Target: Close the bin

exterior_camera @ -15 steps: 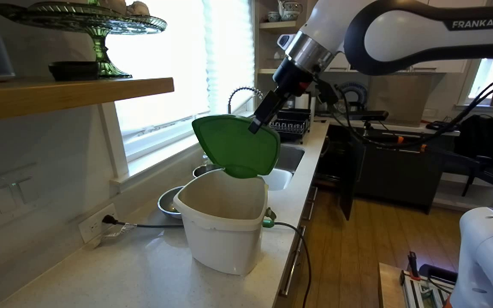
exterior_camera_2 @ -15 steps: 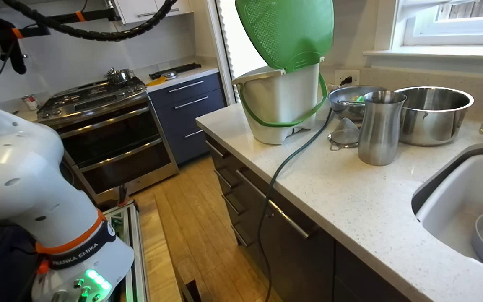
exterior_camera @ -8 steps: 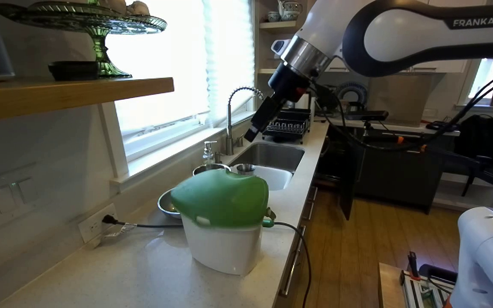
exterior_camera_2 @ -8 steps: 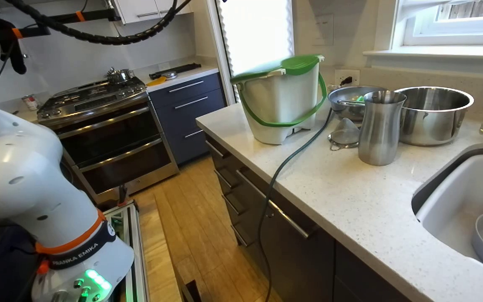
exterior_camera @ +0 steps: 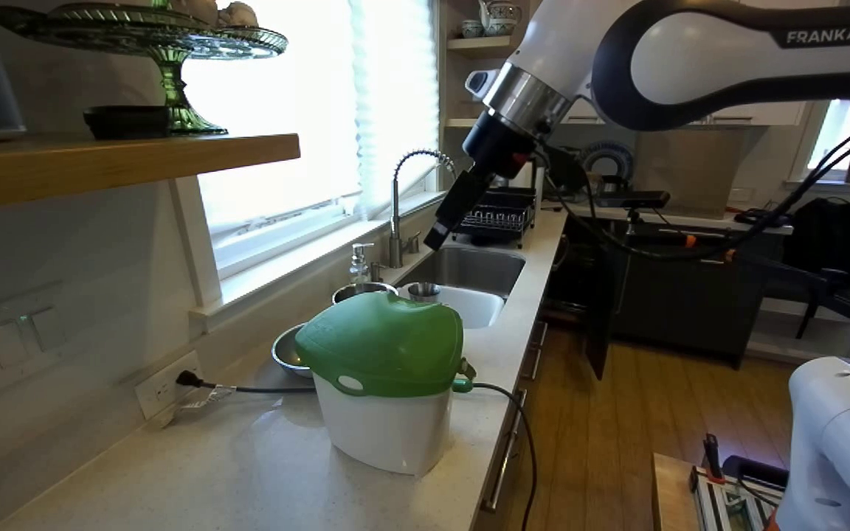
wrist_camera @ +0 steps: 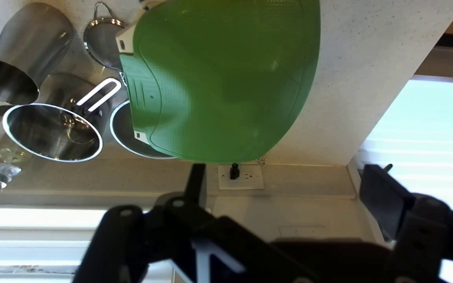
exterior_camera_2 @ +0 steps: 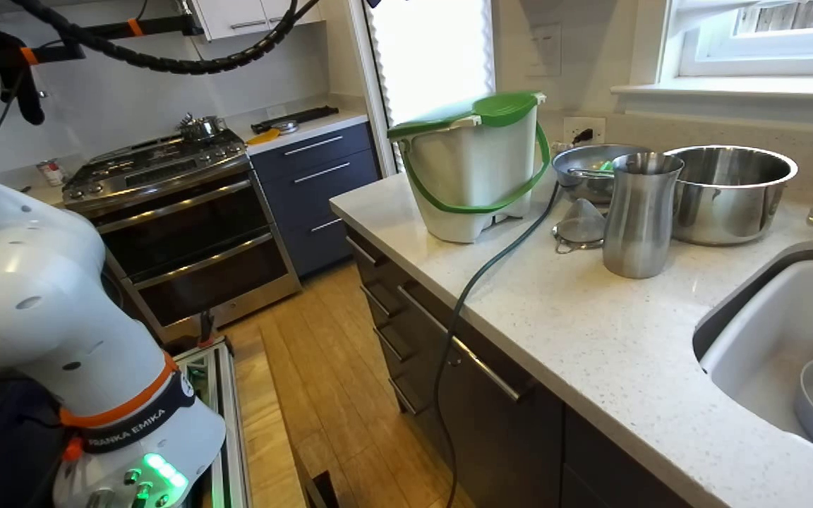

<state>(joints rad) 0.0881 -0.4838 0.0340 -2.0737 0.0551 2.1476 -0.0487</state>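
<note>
The bin (exterior_camera: 388, 431) stands upright on the counter in an exterior view, and it also shows in an exterior view (exterior_camera_2: 473, 166). Its green lid (exterior_camera: 388, 346) lies down over the rim, covering the opening, and the inside is hidden. The lid also shows from above in the wrist view (wrist_camera: 226, 78). My gripper (exterior_camera: 437, 237) hangs above and beyond the bin, apart from the lid. In the wrist view its two fingers (wrist_camera: 287, 182) stand wide apart with nothing between them.
Beside the bin are a steel pitcher (exterior_camera_2: 639, 219), a steel pot (exterior_camera_2: 735, 194), a shallow bowl (exterior_camera_2: 593, 183) and a strainer (exterior_camera_2: 580, 224). A cable (exterior_camera_2: 477, 282) runs over the counter edge. A wooden shelf (exterior_camera: 122, 166) juts out near the window. A sink (exterior_camera: 469, 269) lies behind the bin.
A second ago the lid stood raised with my gripper at it. It has dropped onto the bin's rim, settling slightly in the last half second. The gripper shifted slightly.
</note>
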